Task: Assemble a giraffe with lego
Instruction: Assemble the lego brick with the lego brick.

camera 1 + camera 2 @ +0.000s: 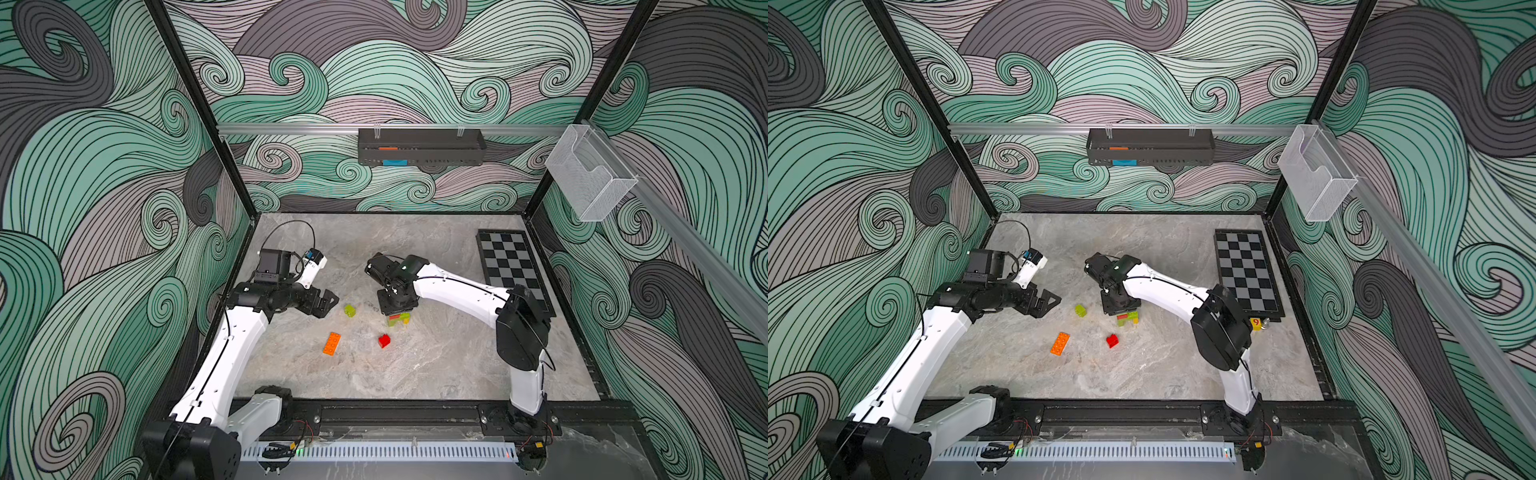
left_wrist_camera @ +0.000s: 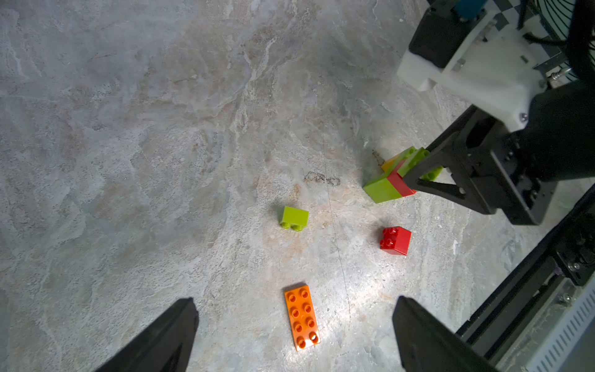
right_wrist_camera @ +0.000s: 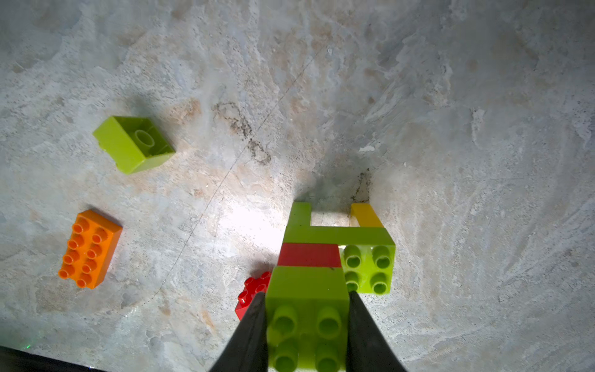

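The part-built giraffe [image 1: 400, 319] stands mid-table: lime and yellow legs under a long lime brick, then a red and a lime brick stacked as a neck [image 3: 310, 254]. My right gripper [image 3: 307, 322] comes down from above and is shut on the top lime brick. Loose lego lies to its left and front: a lime brick [image 1: 350, 310] tipped over with its hollow underside showing [image 3: 135, 143], a long orange brick [image 1: 331, 343] and a red brick [image 1: 384, 340]. My left gripper [image 1: 328, 301] hovers open left of the lime brick, with the orange brick [image 2: 302, 317] seen between its fingers, below them.
A chequered board [image 1: 513, 266] lies along the right edge, with a small yellow item [image 1: 1256, 323] at its near corner. A black tray [image 1: 419, 145] hangs on the back rail and a wire basket [image 1: 590, 174] on the right rail. The right arm's elbow [image 1: 521, 332] stands beside the board.
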Tool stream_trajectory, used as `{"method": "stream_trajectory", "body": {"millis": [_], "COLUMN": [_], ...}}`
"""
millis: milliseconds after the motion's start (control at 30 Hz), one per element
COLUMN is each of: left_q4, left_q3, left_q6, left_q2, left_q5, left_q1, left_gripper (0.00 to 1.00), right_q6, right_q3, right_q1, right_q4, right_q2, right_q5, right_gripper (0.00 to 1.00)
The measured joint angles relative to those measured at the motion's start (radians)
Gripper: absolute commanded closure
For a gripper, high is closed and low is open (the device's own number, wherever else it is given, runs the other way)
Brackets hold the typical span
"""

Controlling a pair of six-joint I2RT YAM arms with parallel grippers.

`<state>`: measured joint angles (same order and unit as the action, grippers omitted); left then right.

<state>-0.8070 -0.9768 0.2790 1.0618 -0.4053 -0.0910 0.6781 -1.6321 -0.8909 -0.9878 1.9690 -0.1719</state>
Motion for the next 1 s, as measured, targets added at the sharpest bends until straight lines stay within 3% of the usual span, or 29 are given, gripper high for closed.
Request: {"method": "stream_trajectory", "body": {"millis": [367, 1000], "left_q4": [0.000, 0.000], "left_q3": [0.000, 0.000], "left_q6": [0.000, 0.000], "left_q2": [0.000, 0.000], "left_q5": [0.000, 0.000], "left_q1": [0.000, 0.000], "left_gripper": [0.01, 0.01], "right_q6": [0.065, -0.052], "right_q3": [0.085, 0.069], "right_q1": [-0.004, -0.006], "right_q4": [0.092, 0.059], "right_q2": [-0.057, -0.059], "right_q5": [-0.004, 0.000], "right_gripper": [0.80, 0.79]}}
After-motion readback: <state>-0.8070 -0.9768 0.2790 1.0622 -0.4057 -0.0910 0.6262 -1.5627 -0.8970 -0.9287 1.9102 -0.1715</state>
